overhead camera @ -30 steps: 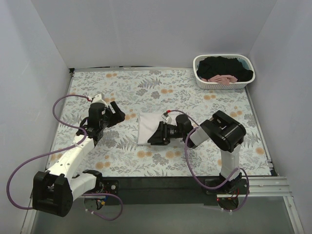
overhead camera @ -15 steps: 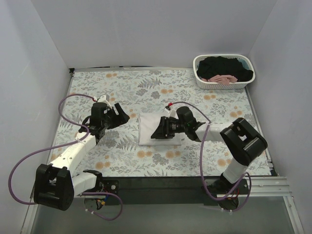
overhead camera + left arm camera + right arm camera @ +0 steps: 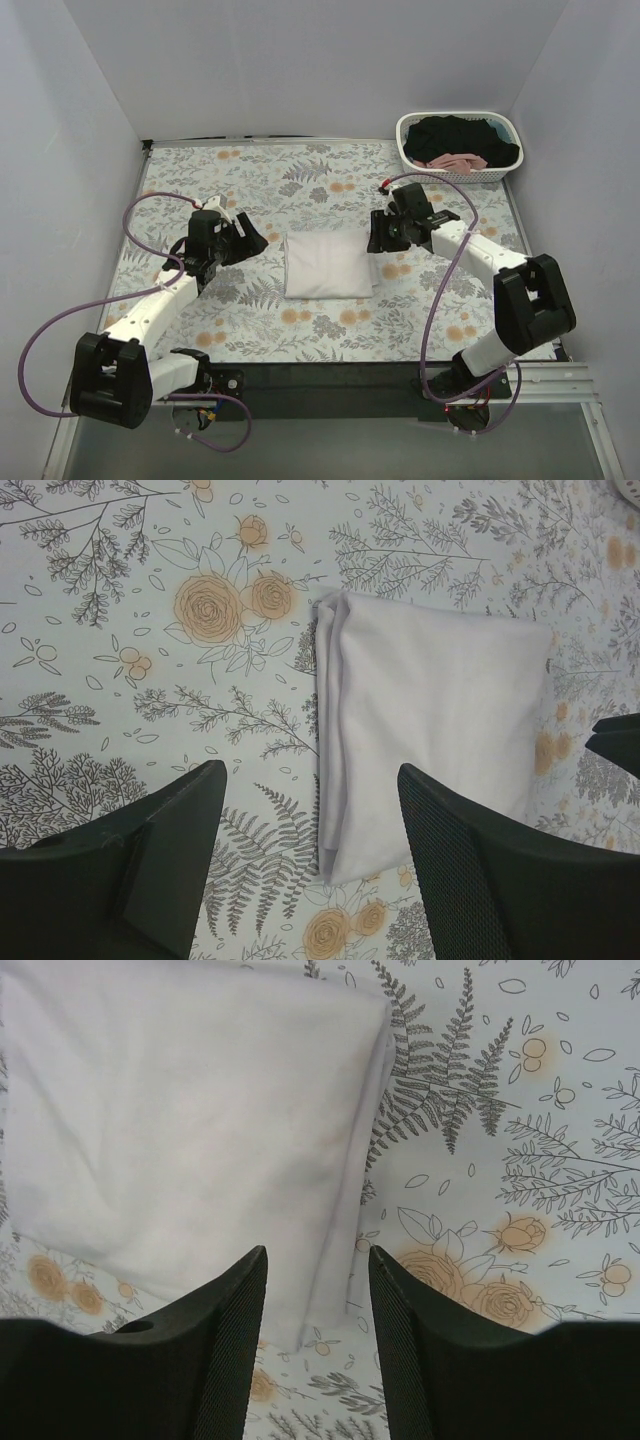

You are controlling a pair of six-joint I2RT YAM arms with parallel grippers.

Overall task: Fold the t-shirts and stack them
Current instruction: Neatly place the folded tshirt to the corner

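White t-shirt (image 3: 327, 266) folded flat, left jaws parted, right jaws parted, both empty

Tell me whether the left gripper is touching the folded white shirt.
Apart. The top view shows a strip of floral tablecloth between the left gripper and the white shirt; its jaws are open and empty.

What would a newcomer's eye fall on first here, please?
A neatly folded white t-shirt lies mid-table on the floral tablecloth. The left end effector and right end effector flank it, both open and empty. At the far right corner, a white basket holds black and pink garments.
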